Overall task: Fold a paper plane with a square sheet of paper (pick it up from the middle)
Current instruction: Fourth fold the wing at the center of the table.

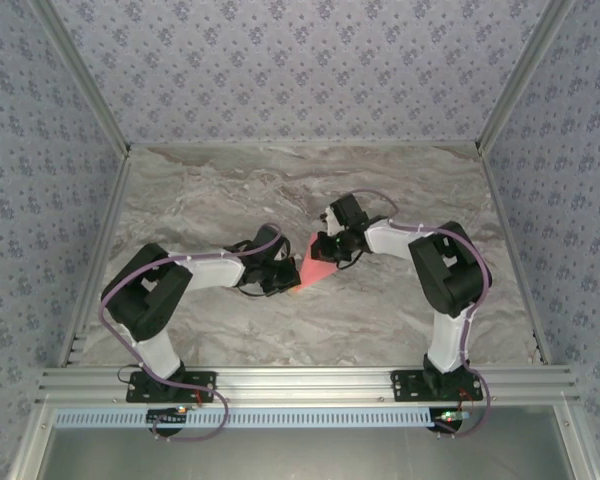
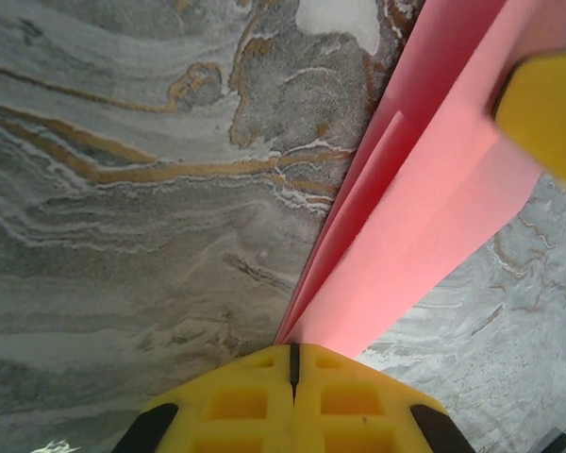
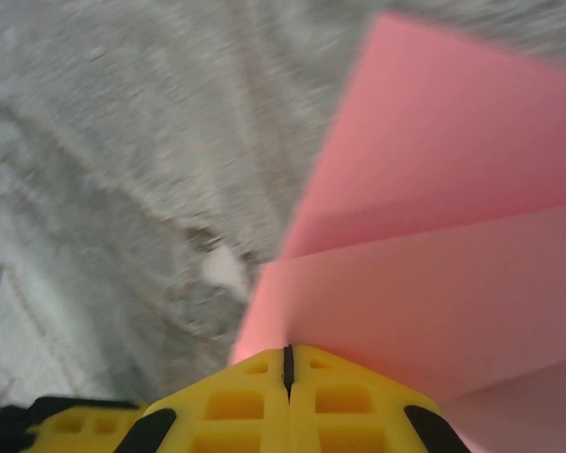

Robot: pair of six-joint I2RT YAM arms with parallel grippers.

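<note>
The paper plane (image 1: 316,270) is a salmon-pink folded dart held just above the middle of the marble table between both arms. My left gripper (image 1: 291,277) is shut on its lower-left end. In the left wrist view the yellow jaws (image 2: 293,357) pinch the folded layers (image 2: 424,217), which run up and to the right. My right gripper (image 1: 329,250) is shut on nothing and slides over the paper, pressing the fold. From the right wrist, its closed jaws (image 3: 287,355) press on top of the pink flaps (image 3: 434,274), which fan out above. The right gripper's yellow finger (image 2: 547,109) touches the paper in the left wrist view.
The grey-veined marble table (image 1: 230,190) is bounded by aluminium rails (image 1: 300,380) at the near edge and patterned walls (image 1: 300,70) behind and at the sides. Both arm bases (image 1: 170,385) stand at the near rail.
</note>
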